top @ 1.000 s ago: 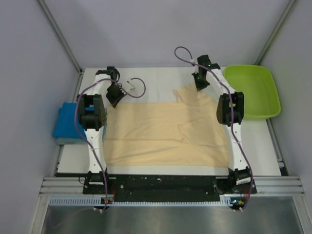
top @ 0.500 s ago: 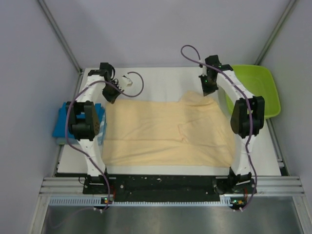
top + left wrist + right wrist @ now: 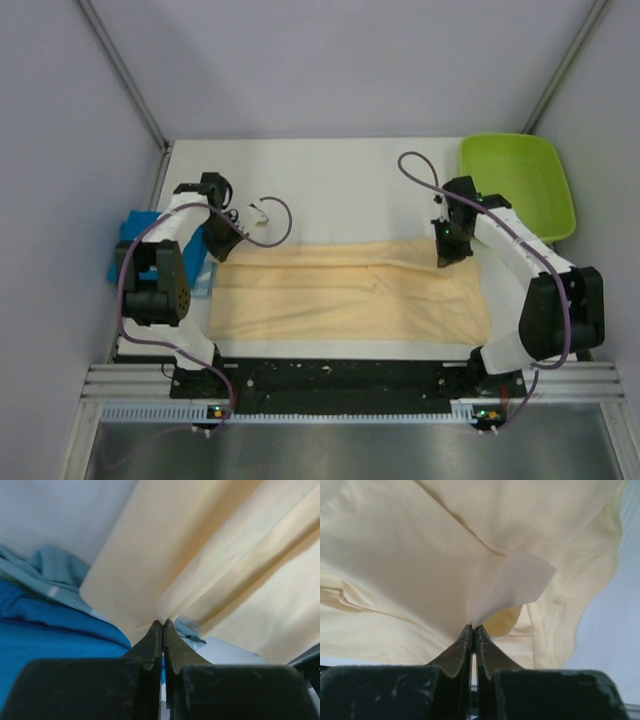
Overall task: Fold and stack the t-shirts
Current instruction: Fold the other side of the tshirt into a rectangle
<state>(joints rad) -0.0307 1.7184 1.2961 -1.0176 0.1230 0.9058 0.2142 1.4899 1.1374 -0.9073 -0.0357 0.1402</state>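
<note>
Since the pale peach-cream t-shirt is thin, limp cloth that sags and creases wherever nothing holds it up, it is probably best taken by a pinch at its edges or corners, with both ends moved together so the fold line stays straight. It should weigh almost nothing, and a pinched hem is unlikely to slip. At the left end of the upper edge of the cloth in the overhead view, the left gripper has its jaws pressed together on a bunched fold of the fabric. At the right end of that edge, the right gripper is likewise clamped on the cloth, just under a paler flap that may be a label. The shirt lies as a wide band across the lower middle of the white table, doubled over, with soft ridges running left to right and a sleeve seam near the middle. At the left margin of the table, partly behind the left arm, sits the bright blue t-shirt, a folded square. In the upper right corner, close to the cloth, is the lime-green tray.
</note>
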